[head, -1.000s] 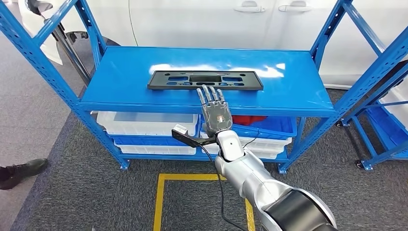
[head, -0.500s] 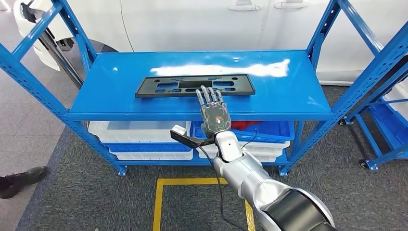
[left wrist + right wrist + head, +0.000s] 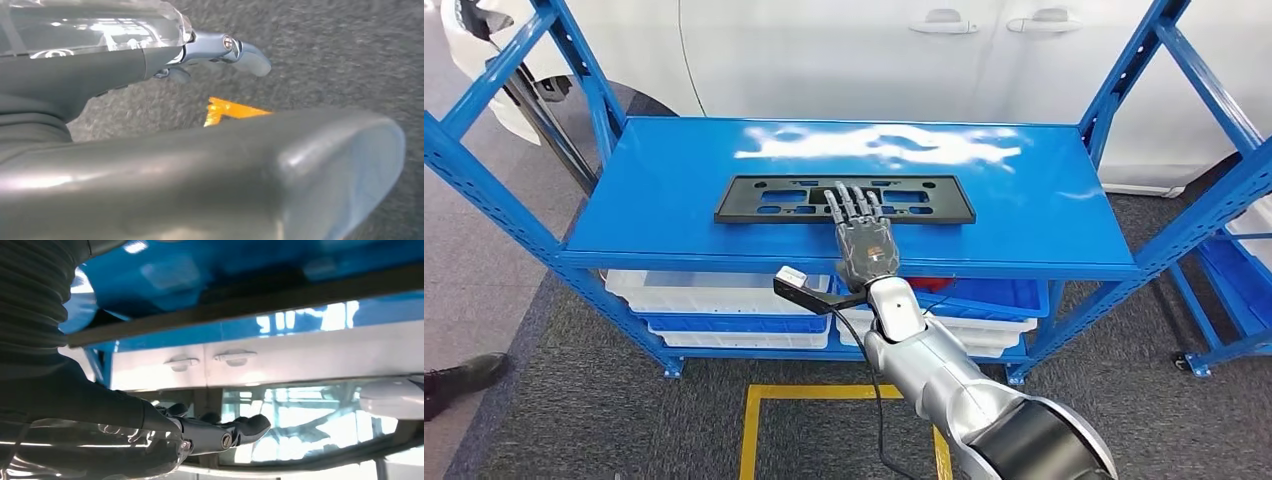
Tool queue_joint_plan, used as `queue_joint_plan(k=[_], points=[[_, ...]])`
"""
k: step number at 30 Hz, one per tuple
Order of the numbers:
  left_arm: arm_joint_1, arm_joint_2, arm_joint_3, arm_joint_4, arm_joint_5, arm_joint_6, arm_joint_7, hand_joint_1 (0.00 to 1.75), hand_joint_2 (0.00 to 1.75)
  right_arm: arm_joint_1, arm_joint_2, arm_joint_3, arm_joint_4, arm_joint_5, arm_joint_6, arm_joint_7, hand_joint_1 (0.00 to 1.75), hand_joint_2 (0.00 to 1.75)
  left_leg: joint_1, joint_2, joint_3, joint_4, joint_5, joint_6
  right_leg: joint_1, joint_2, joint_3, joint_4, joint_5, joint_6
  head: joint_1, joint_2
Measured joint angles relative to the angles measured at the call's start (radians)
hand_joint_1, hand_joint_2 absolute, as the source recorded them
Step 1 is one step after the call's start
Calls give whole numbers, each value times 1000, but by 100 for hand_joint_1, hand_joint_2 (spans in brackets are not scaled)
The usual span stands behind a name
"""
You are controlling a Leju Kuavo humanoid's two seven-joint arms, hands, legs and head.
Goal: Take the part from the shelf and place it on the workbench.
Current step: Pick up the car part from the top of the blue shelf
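The right hand (image 3: 865, 243) reaches out over the top board of the blue shelf (image 3: 674, 170), palm down, its fingers (image 3: 852, 201) stretched forward and slightly spread. The fingers lie over the near edge of the black plastic part (image 3: 754, 200), a long flat frame with cut-out slots that rests flat on the top board. The fingertips cover the middle of the part's length, so the part runs out well to either side of the fingers. The fingers are released, not curled around anything; whether they actually touch the part cannot be told from the head view. In the right wrist view the dark fingers (image 3: 240, 427) stand extended, with the long dark edge of the part (image 3: 240, 310) across from them.

Compared with half a second ago, the fingers reach further over the part: then only the fingertips met its near edge, now they overlap its slotted middle. The whole scene has also shifted a little in the head view, so the camera has moved; the part lies on the same board in the same attitude.

Under the fingers, on the lower level of the shelf, sit white bins (image 3: 724, 290) and blue bins (image 3: 994, 290). A white car (image 3: 874, 50) stands beyond the shelf.

The left hand (image 3: 175, 170) hangs above grey carpet (image 3: 325, 50) near a yellow floor line (image 3: 225, 110), holding nothing, with the fingers (image 3: 240, 50) straight.
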Motion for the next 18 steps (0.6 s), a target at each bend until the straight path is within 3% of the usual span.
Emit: queue_joint_plan(k=[2, 3, 4, 6, 7, 8, 10, 13, 15, 17, 18], points=[[0, 0, -1, 0, 0, 1, 0, 0, 0, 10, 1, -1, 0, -1, -1, -7, 0, 175, 0, -1, 11, 0, -10, 3, -5, -1, -91, 134, -32, 6, 0, 0], [2, 0, -1, 0, 0, 1, 0, 0, 0, 17, 1, -1, 1, -1, -1, -10, 0, 175, 0, -2, 19, 1, -17, 3, -7, -1, -122, 163, -22, 7, 0, 0], [4, 0, -1, 0, 0, 2, 0, 0, 0, 21, 1, -1, 1, -2, -1, -13, 0, 175, 0, -3, 28, 2, -24, 2, -8, -1, -134, 152, 11, 7, 0, 0], [6, -1, -2, 0, 0, 2, -1, 0, 0, 24, 3, -1, 0, -2, -2, -19, 0, 175, 0, -5, 49, 5, -41, -3, -9, -2, -109, 30, 115, 2, 0, 0], [6, -1, -2, 0, 1, 3, -2, 0, 0, 24, 4, -1, 0, -2, -2, -22, 0, 175, -1, -6, 55, 8, -49, -7, -7, -2, -89, -34, 153, -2, -1, 0], [5, -2, -2, 0, 1, 4, -3, 0, 0, 24, 6, -1, 0, -2, -2, -24, 0, 175, -3, -6, 57, 9, -55, -13, -5, -2, -73, -82, 172, -6, -2, 0], [3, -2, -2, 0, 1, 7, -4, 0, 0, 25, 9, -1, 0, -2, -4, -29, 0, 175, -3, -6, 55, 9, -60, -24, 0, 0, -64, -110, 169, -15, -4, 0], [2, -1, -2, 0, 1, 9, -4, 0, 0, 25, 16, -1, -7, -2, -6, -32, 0, 175, -1, -3, 53, 26, -79, -41, -4, 2, -52, -124, 162, -30, -5, 0], [1, -1, -3, 0, 1, 9, -4, 0, 0, 23, 20, -1, -10, -2, -7, -34, 0, 175, 2, -2, 11, 119, -126, -49, -7, 0, -41, -131, 159, -39, -7, 0], [2, -2, -3, 0, 1, 9, -4, 0, 0, 26, 24, -1, -11, -2, -7, -37, 0, 175, 4, -2, -66, 255, -176, -56, -5, -1, -36, -131, 154, -44, -8, 0], [3, -2, -3, 0, 1, 9, -4, 0, 0, 28, 25, -1, -11, -2, -7, -39, 0, 175, 5, -2, -94, 297, -181, -58, -5, -1, -35, -130, 152, -45, -8, 0]])
